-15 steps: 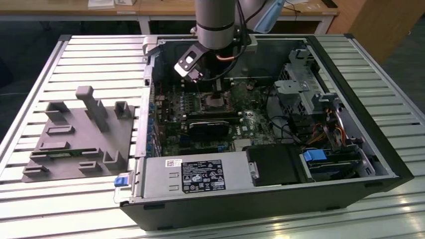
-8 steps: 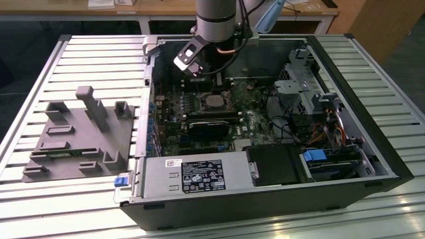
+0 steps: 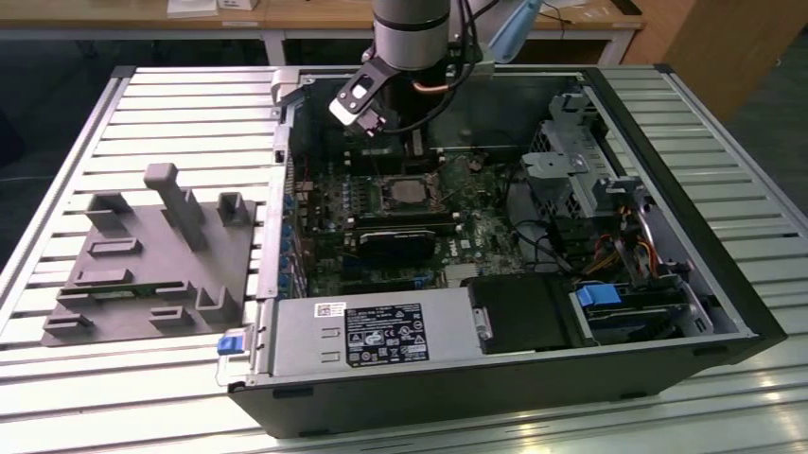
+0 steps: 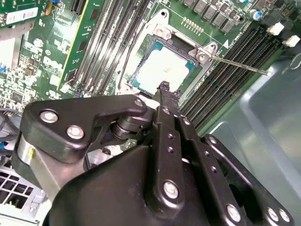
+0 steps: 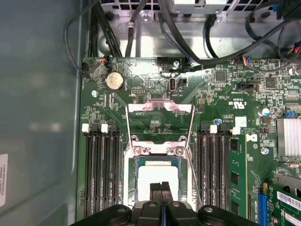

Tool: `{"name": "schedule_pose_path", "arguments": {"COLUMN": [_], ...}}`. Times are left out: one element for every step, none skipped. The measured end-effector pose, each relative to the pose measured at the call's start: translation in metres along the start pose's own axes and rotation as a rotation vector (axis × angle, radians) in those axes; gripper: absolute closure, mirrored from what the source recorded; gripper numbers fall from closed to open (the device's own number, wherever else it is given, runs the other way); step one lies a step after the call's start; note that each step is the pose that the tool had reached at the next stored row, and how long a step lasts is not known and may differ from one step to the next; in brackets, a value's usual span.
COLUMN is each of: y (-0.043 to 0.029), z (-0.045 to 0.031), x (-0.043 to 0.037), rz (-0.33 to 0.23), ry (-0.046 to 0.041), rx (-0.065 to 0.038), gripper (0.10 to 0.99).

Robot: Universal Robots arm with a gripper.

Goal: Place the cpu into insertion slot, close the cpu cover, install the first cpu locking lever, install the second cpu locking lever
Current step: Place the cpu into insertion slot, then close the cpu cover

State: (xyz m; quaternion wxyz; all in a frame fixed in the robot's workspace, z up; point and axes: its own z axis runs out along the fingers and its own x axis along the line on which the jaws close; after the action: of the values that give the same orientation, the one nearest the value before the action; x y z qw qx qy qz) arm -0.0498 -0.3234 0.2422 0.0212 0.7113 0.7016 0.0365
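The cpu (image 5: 157, 175), a flat square chip with a pale silver top, lies in the insertion slot (image 3: 407, 189) on the green board inside the open computer case. It is also seen in the second wrist view as the cpu (image 4: 160, 70). My gripper (image 5: 161, 187) hangs directly over the chip with its two black fingers pressed together and nothing between them; the gripper (image 4: 163, 86) has its tips close to the chip's edge. The cpu cover (image 5: 160, 107), a thin silver frame, is swung open away from the socket. A thin locking lever (image 4: 240, 66) sticks out beside the socket.
Long black memory slots (image 5: 101, 174) flank the socket on both sides. A circuit card stands nearer the power supply (image 3: 366, 333). Cables (image 5: 188, 42) and a drive cage (image 3: 574, 165) crowd the case. A grey fixture (image 3: 151, 260) stands outside, toward the exterior view's left.
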Motion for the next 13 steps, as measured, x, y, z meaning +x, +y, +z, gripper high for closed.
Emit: {"name": "schedule_pose_path", "arguments": {"y": [0.0000, 0.0000, 0.0000, 0.0000, 0.0000, 0.0000, 0.0001, 0.0001, 0.0001, 0.0001, 0.0001, 0.0001, 0.0001], "z": [-0.0001, -0.0003, -0.0003, -0.0004, -0.0005, -0.0005, -0.0009, -0.0013, -0.0013, -0.0014, -0.0015, -0.0016, -0.0016], "x": [0.0000, 0.0000, 0.0000, 0.0000, 0.0000, 0.0000, 0.0000, 0.0000, 0.0000, 0.0000, 0.0000, 0.0000, 0.0000], "rz": [0.000, 0.000, 0.000, 0.000, 0.000, 0.000, 0.000, 0.000, 0.000, 0.000, 0.000, 0.000, 0.000], "ry": [-0.0001, -0.0003, -0.0002, -0.0002, -0.0003, -0.0003, -0.0003, -0.0003, -0.0003, -0.0003, -0.0003, -0.0003, -0.0003], "rx": [0.000, 0.000, 0.000, 0.000, 0.000, 0.000, 0.000, 0.000, 0.000, 0.000, 0.000, 0.000, 0.000], "gripper": [0.984, 0.984, 0.984, 0.984, 0.984, 0.984, 0.984, 0.984, 0.984, 0.984, 0.984, 0.984, 0.984]}}
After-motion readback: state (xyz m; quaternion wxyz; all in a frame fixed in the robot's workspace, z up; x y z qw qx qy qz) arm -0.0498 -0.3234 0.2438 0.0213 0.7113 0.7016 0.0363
